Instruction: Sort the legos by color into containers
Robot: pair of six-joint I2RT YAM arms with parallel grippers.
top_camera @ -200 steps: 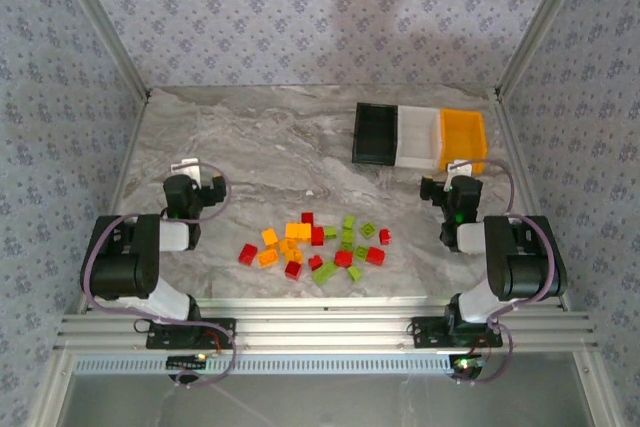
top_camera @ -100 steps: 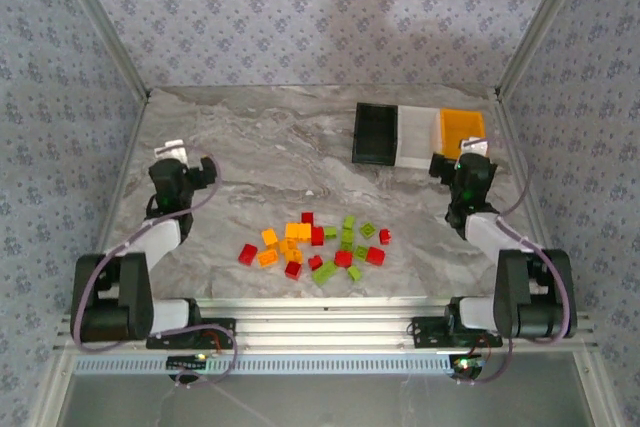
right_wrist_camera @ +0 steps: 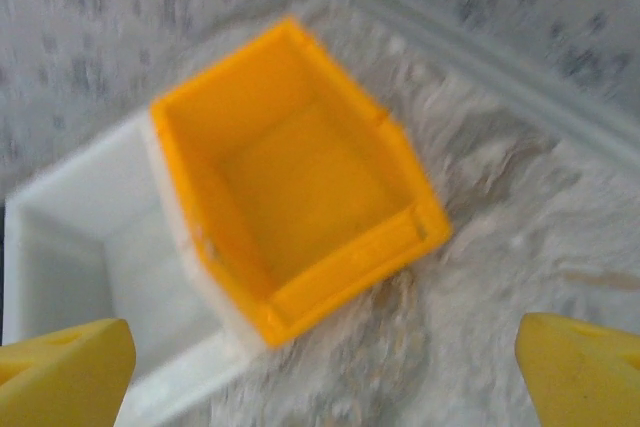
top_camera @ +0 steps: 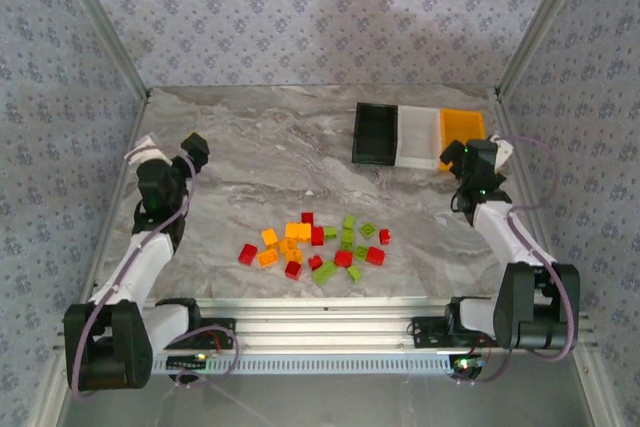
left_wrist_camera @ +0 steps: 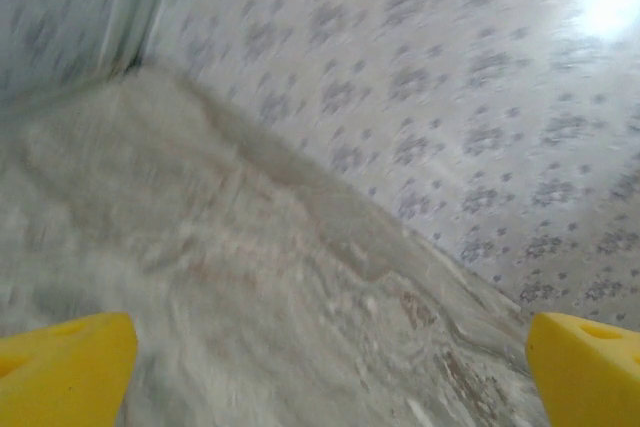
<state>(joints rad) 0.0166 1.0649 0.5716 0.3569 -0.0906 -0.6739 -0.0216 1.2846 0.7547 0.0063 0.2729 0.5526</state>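
Nothing sorted: legos (top_camera: 315,245) all lie loose on the desk (top_camera: 250,147) before the empty bins (top_camera: 418,161); left tool (left_wrist_camera: 325,372) and right tool (right_wrist_camera: 322,367) spread, empty.

Grey marbled tabletop (top_camera: 260,147) — floral-patterned walls (top_camera: 320,17) around it, a ribbed aluminium rail (top_camera: 330,332) along the near edge
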